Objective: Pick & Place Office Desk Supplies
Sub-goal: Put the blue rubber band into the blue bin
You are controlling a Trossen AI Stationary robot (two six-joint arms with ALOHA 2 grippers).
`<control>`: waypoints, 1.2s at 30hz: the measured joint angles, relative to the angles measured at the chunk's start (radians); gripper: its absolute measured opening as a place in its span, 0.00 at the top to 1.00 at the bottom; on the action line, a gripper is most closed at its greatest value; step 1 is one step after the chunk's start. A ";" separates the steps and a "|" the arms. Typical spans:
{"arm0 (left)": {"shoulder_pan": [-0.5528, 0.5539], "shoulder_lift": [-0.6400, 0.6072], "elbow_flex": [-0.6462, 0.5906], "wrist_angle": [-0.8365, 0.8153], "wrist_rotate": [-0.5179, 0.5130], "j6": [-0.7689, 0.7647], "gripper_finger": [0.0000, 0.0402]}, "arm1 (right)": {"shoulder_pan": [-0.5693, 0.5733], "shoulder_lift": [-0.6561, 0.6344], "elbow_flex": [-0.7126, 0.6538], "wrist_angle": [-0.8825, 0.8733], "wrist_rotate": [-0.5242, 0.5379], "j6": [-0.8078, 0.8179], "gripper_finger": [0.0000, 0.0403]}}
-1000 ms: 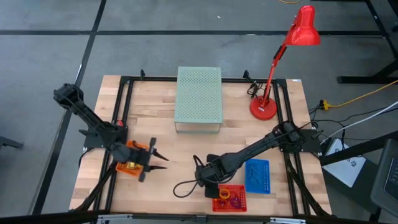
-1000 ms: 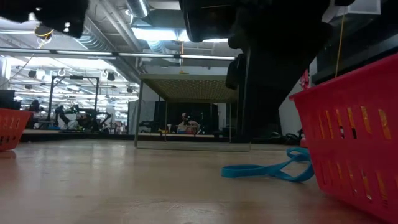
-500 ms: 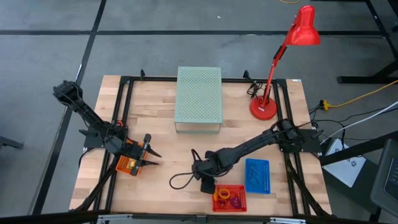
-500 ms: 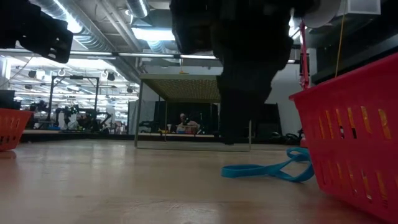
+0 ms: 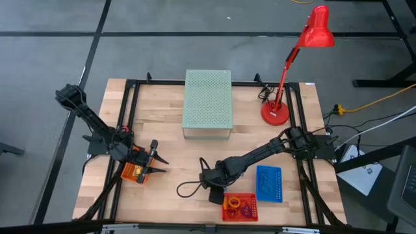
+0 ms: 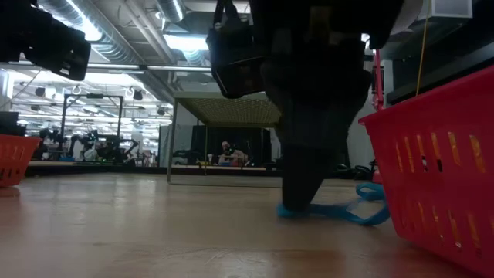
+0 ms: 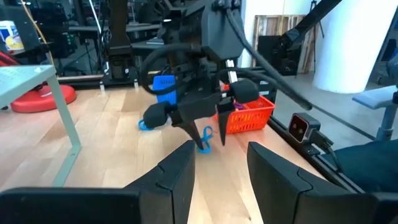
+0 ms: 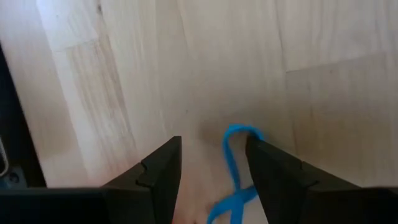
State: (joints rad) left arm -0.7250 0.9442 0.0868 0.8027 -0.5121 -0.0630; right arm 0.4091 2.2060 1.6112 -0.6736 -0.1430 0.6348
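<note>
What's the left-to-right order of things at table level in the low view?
orange basket at the left edge → pale green perforated box far back → right gripper, open, tips down at the blue loop → red basket at the right edge.

Readable text: none could be made out in any view.
Labels, brands, numbers: none were legible on the baskets, the lamp, the box or the arms.
Signs: none were seen.
</note>
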 joint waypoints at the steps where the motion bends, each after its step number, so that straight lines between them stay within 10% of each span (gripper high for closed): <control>1: 0.000 0.002 0.000 -0.005 -0.002 -0.004 0.64 | 0.000 0.002 0.001 0.000 0.010 0.000 0.54; 15: 0.000 0.010 0.000 -0.014 -0.019 -0.013 0.64 | -0.005 0.006 -0.002 -0.027 0.086 -0.017 0.97; 29: 0.000 0.010 0.000 -0.013 -0.019 -0.031 0.64 | -0.022 -0.212 0.028 -0.034 0.303 -0.092 0.99; 36: 0.000 0.010 0.000 -0.013 -0.017 -0.039 0.64 | 0.036 -0.424 0.030 -0.455 0.576 0.128 1.00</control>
State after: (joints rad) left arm -0.7250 0.9539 0.0868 0.7895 -0.5295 -0.1020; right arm 0.4446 1.7820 1.6413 -1.1287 0.4328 0.7629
